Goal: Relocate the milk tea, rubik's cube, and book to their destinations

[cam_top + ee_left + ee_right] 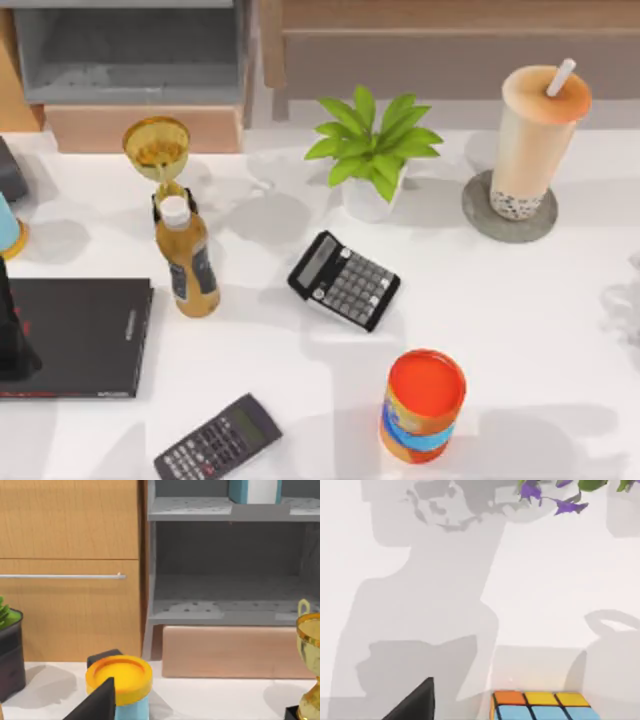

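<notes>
From above, the milk tea [535, 135], a tall clear plastic cup with dark pearls, tan lid and white straw, stands on a round grey coaster [480, 215] at the table's back right. Open white tabletop [520, 320] lies in front of it. Nearer centre are a leafy potted plant [372, 150], a black calculator [343, 280] and a short orange-and-blue can [422, 405]; an amber bottle [187, 260] and a gold trophy [157, 148] stand to the left.

The left wrist view shows a dark finger [97, 702] just before a yellow-lidded blue container [120, 682], and a light-blue book [254, 490] upright on the grey shelf's [190, 510] upper level. Jaw state cannot be told.

The right wrist view shows a dark fingertip [415, 702] beside a glossy rubik's cube [542, 706]; jaw state cannot be told.
</notes>
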You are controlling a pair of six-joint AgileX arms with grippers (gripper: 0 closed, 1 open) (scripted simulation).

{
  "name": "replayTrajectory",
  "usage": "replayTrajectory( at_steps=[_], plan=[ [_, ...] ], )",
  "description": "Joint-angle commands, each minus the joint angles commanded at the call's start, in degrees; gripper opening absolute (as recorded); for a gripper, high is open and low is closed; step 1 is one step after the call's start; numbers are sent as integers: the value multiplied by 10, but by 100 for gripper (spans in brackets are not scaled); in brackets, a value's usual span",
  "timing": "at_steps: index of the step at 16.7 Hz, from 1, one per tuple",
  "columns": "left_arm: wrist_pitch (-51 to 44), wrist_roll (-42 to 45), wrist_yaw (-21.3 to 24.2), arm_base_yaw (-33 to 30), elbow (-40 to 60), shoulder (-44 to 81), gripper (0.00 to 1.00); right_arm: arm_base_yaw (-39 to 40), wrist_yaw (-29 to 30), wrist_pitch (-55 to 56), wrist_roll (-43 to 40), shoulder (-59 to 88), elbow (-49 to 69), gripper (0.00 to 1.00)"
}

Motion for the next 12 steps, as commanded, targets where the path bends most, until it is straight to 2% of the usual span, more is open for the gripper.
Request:
replayTrajectory(
  at_steps=[3,5,12],
  plan=[
    [0,0,0,0,0,0,100,-87,-7,-84,-57,-19,-24,100],
    [0,0,0,0,0,0,100,-116,-7,-112,-79,-25,-35,100],
    [0,0,0,0,0,0,100,-119,-6,-106,-81,-21,-45,100]
  ],
)
